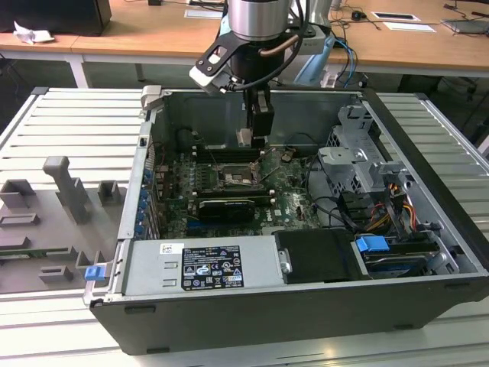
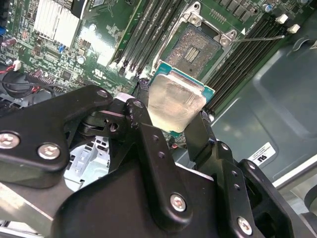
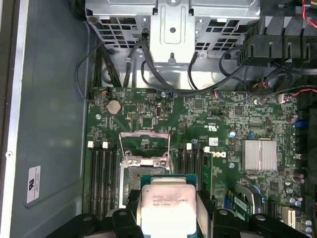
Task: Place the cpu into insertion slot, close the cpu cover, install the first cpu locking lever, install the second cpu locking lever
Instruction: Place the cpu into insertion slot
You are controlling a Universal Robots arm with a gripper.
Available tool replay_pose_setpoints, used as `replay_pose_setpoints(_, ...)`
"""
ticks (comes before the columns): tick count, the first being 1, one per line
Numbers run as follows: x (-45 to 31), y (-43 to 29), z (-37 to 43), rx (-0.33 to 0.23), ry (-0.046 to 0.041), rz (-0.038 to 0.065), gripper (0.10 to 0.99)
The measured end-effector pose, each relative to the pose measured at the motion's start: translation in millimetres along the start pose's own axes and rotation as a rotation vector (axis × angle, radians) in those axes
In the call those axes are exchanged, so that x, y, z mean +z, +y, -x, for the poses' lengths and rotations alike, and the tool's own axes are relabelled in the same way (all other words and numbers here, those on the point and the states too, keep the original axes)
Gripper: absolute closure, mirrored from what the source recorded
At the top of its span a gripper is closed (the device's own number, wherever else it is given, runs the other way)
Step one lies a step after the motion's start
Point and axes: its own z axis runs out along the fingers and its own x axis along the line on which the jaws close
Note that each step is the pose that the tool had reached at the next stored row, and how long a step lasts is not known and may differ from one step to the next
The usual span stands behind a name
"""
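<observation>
My gripper (image 1: 254,130) hangs inside the open computer case, shut on the cpu (image 1: 244,138), a flat square chip with a silvery top. In both wrist views the cpu (image 2: 174,101) (image 3: 166,203) sits between the black fingers (image 2: 141,106), tilted and a little above the green motherboard (image 3: 223,119). The insertion slot (image 2: 198,48) (image 3: 143,171) lies open just beyond the cpu, its contact field bare. The cpu cover (image 3: 145,135) stands flipped back on the slot's far side. A thin locking lever (image 2: 257,36) sticks out beside the slot.
Long memory slots (image 3: 101,173) flank the socket on both sides. A black expansion card (image 1: 225,208), a finned heatsink (image 3: 260,154), the power supply (image 1: 202,267) and a metal drive cage (image 1: 359,164) with cables crowd the case. Grey fixtures (image 1: 65,191) stand at the exterior view's left.
</observation>
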Motion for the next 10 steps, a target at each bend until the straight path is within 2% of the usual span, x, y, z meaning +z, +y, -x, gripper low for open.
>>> replay_pose_setpoints(6,2.7,-0.2,-0.1,0.026,-0.0020,0.001,0.553)
replay_pose_setpoints(10,10.3,-2.5,-0.3,0.028,-0.0022,0.003,0.553)
